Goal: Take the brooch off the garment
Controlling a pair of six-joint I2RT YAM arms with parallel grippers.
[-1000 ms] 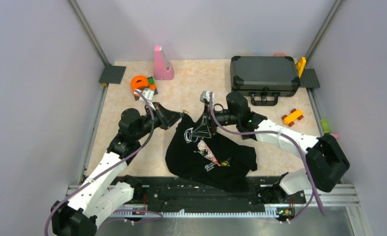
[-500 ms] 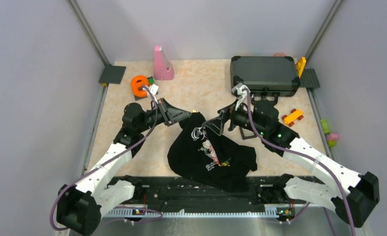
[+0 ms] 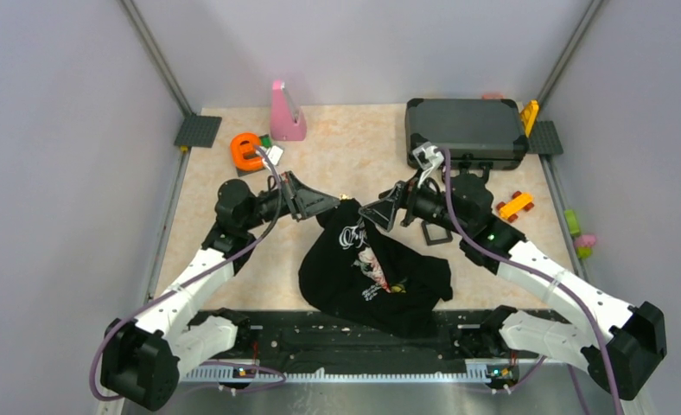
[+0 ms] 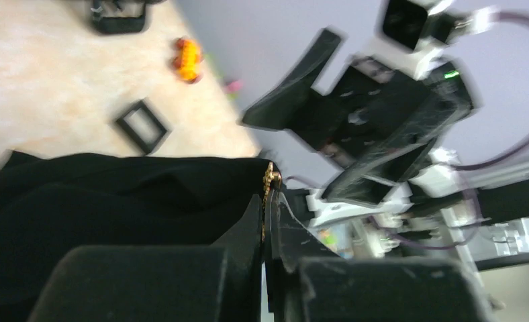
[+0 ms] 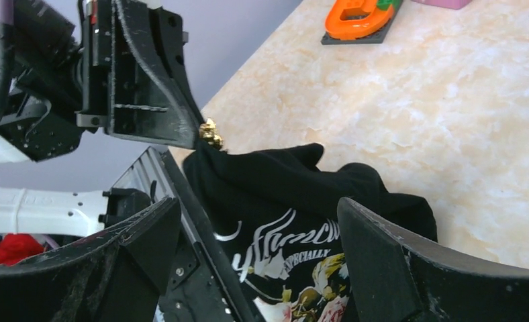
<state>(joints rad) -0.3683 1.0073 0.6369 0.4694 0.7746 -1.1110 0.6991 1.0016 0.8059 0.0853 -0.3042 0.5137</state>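
Note:
The black garment [image 3: 376, 272] with white script and floral print lies crumpled at the table's near middle. Its upper corner is pulled up to a peak. The tiny gold brooch [image 3: 344, 201] sits at that peak, touching the cloth. My left gripper [image 3: 334, 205] is shut on the brooch [image 4: 271, 178], seen between the fingertips [image 4: 256, 204]. In the right wrist view the brooch [image 5: 210, 134] shows at the left gripper's tip above the garment [image 5: 295, 194]. My right gripper [image 3: 378, 214] is open and empty, just right of the peak, its jaws wide over the print [image 5: 268, 258].
A small black square frame [image 3: 435, 233] lies on the table under the right arm. A dark grey hard case [image 3: 467, 130] stands at the back right. An orange tool [image 3: 246, 150], a pink wedge [image 3: 285, 112] and an orange toy [image 3: 514, 205] lie around.
My right gripper has let go of the garment, opened and pulled back to the right. My left gripper has shifted slightly right with the brooch, the cloth corner following.

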